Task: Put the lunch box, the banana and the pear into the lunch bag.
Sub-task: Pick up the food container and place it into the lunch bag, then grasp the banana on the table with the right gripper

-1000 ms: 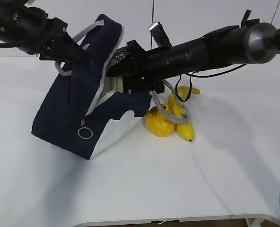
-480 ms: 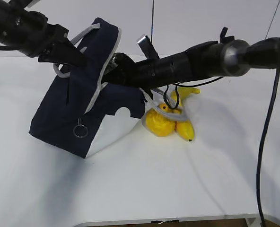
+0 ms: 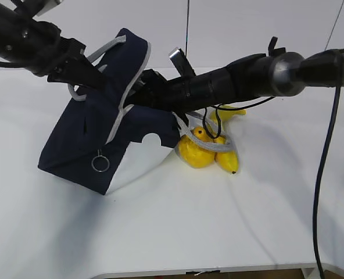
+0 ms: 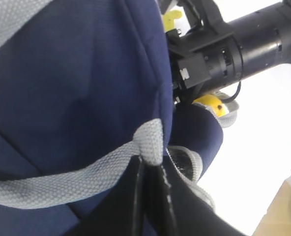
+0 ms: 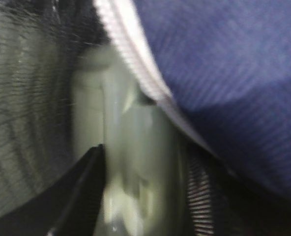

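The navy lunch bag [image 3: 85, 139] stands tilted on the white table, its mouth facing right. My left gripper [image 4: 153, 162] is shut on one grey handle [image 4: 62, 179] and holds that side up. My right gripper [image 5: 143, 191] is inside the bag's mouth, its tips hidden in the exterior view. The pale green lunch box [image 5: 135, 147] fills the gap between its fingers, blurred, beside the zipper edge. The pear [image 3: 195, 152] and the banana [image 3: 225, 156] lie on the table just right of the bag, under the other handle [image 3: 212, 145].
The zipper's metal ring pull [image 3: 100, 164] hangs on the bag's front. The right arm [image 3: 259, 75] spans the table above the fruit, with a black cable [image 3: 320, 174] hanging at the far right. The table's front edge [image 3: 207, 270] is near.
My right arm has pushed further left into the bag's mouth with the lunch box. The bag shifted slightly. My left gripper keeps its hold on the handle.
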Controlling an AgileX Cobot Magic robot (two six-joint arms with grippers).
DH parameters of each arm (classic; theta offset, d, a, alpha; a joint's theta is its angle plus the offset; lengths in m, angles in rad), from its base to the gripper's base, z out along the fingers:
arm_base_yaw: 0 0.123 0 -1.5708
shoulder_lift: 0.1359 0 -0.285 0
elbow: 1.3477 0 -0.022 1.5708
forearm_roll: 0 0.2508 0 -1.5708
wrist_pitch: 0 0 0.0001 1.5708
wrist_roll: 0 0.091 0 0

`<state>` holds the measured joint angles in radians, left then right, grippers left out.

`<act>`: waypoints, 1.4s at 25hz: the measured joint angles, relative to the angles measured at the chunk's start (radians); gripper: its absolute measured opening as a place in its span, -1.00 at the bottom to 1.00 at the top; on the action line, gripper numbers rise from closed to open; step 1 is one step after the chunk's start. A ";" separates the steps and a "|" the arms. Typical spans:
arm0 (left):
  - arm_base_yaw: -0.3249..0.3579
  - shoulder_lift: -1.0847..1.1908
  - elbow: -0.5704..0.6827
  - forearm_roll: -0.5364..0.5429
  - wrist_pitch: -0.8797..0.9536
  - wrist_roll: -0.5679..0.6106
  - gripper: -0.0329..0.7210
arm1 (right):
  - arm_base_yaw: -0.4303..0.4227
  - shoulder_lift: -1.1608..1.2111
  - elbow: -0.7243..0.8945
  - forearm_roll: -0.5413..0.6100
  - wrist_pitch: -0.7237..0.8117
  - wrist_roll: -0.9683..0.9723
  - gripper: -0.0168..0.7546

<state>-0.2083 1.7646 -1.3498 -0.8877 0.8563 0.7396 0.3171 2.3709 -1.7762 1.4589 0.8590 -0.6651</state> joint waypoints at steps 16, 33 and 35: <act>0.056 0.011 0.000 0.008 0.020 -0.007 -0.92 | 0.000 0.000 -0.013 0.008 0.074 0.025 0.51; 0.204 0.013 0.000 -0.025 0.145 -0.048 -0.92 | -0.019 0.000 -0.318 -0.164 0.337 0.039 0.54; 0.214 0.013 0.000 -0.025 0.152 -0.056 -0.92 | -0.019 0.000 -0.373 -0.258 0.345 0.091 0.54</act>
<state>0.0055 1.7773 -1.3498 -0.9127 1.0088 0.6838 0.2980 2.3709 -2.1493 1.2013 1.2037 -0.5741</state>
